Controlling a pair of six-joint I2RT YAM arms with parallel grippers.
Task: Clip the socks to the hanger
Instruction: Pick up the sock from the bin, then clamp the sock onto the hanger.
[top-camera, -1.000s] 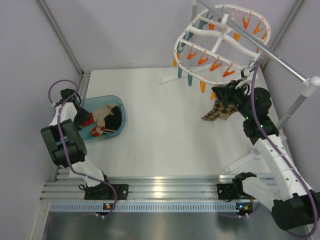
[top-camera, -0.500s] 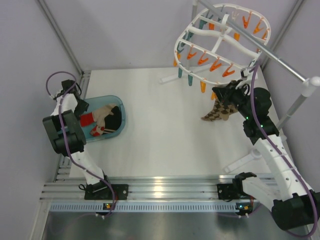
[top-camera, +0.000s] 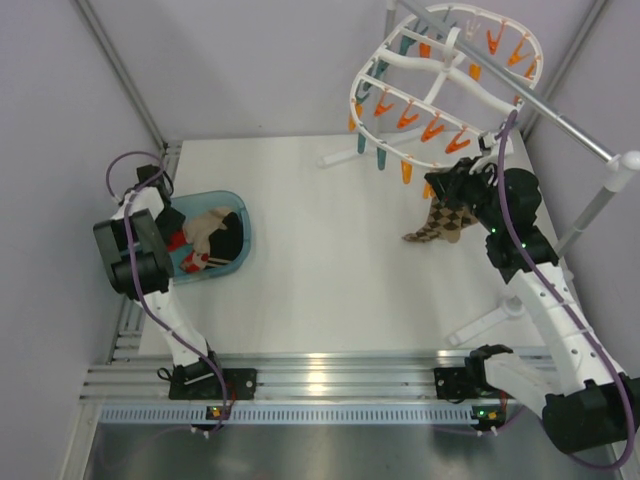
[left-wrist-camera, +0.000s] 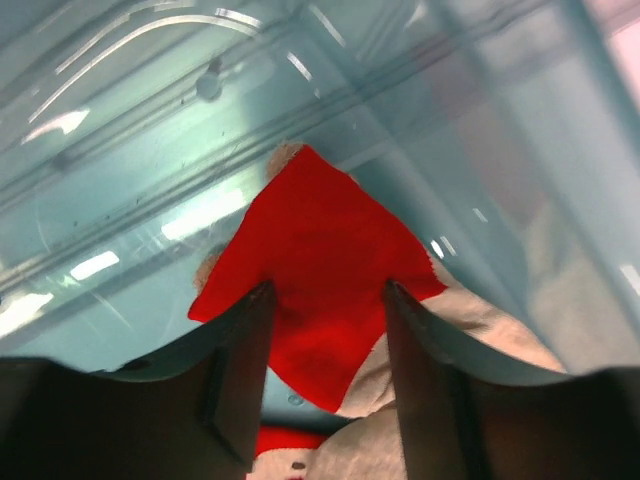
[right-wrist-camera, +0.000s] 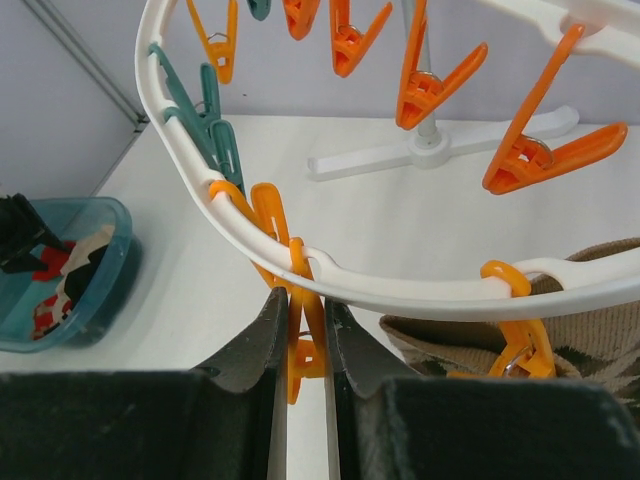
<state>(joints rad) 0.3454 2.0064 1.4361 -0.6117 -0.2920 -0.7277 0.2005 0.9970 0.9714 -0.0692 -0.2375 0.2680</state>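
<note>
The socks (left-wrist-camera: 320, 250) lay in the tub (top-camera: 240, 222) by the worktop's left edge. Their red end sat between the left tool's (left-wrist-camera: 327, 292) half-open jaws, unpinched, with the left arm far nearer. The right tool (right-wrist-camera: 303, 300) was closed on an orange peg (right-wrist-camera: 270, 215) of the hanger (right-wrist-camera: 400, 290) above the far right corner. Since a second earlier, the left elbow had shifted toward the far edge, while the right arm had barely moved.

Glossy plastic hanger (right-wrist-camera: 385, 289), cloth socks (left-wrist-camera: 320, 265)

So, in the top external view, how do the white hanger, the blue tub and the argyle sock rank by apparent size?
1. hanger
2. blue tub
3. argyle sock
The hanger sits raised, nearer the camera, so its lead may be exaggerated.
</note>
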